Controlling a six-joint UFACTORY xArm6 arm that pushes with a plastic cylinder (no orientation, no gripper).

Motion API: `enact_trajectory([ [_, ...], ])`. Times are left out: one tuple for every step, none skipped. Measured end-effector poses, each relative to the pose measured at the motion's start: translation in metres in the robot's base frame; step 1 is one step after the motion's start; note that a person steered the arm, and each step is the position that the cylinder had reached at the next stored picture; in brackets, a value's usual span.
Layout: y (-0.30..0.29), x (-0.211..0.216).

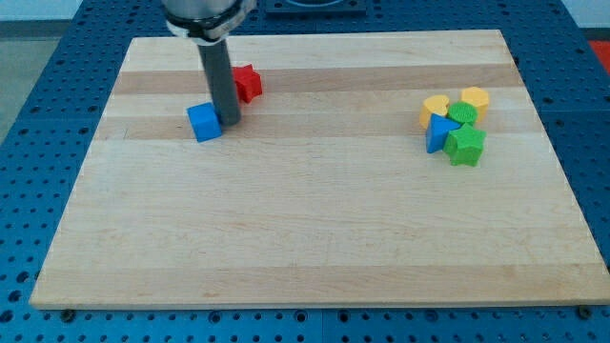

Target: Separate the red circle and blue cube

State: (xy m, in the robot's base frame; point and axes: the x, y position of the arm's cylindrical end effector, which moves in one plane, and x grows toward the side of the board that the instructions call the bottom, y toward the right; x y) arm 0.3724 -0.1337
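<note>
The blue cube [204, 122] sits on the wooden board [315, 219] at the view's upper left. A red block [249, 83] lies just up and to the right of it; the rod hides part of it, so its shape is unclear. My tip [230, 121] rests on the board between the two, touching the blue cube's right side and just below the red block.
A cluster of blocks lies at the view's upper right: a yellow block [435, 108], a yellow hexagon-like block [475, 99], a green round block [462, 114], a blue triangle [438, 132] and a green star-like block [466, 145].
</note>
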Motion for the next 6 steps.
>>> enact_trajectory([
  [-0.026, 0.0],
  [-0.05, 0.0],
  [-0.073, 0.002],
  [-0.092, 0.01],
  [-0.068, 0.012],
  [0.002, 0.012],
])
